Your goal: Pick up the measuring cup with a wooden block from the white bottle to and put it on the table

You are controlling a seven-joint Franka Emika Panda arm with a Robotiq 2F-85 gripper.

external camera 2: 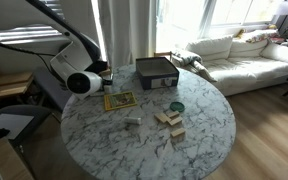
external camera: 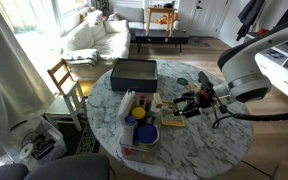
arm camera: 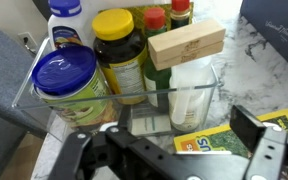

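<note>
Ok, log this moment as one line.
jaws: open, empty | target: wooden block atop white container in clear bin | stage: pre-grasp, facing bin

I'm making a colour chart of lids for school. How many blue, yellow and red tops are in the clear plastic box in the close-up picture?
Blue: 2 (wide round blue jar lid, small blue cap on a white container)
Yellow: 1 (round yellow jar lid)
Red: 2 (small red bottle caps)
Total: 5
</note>
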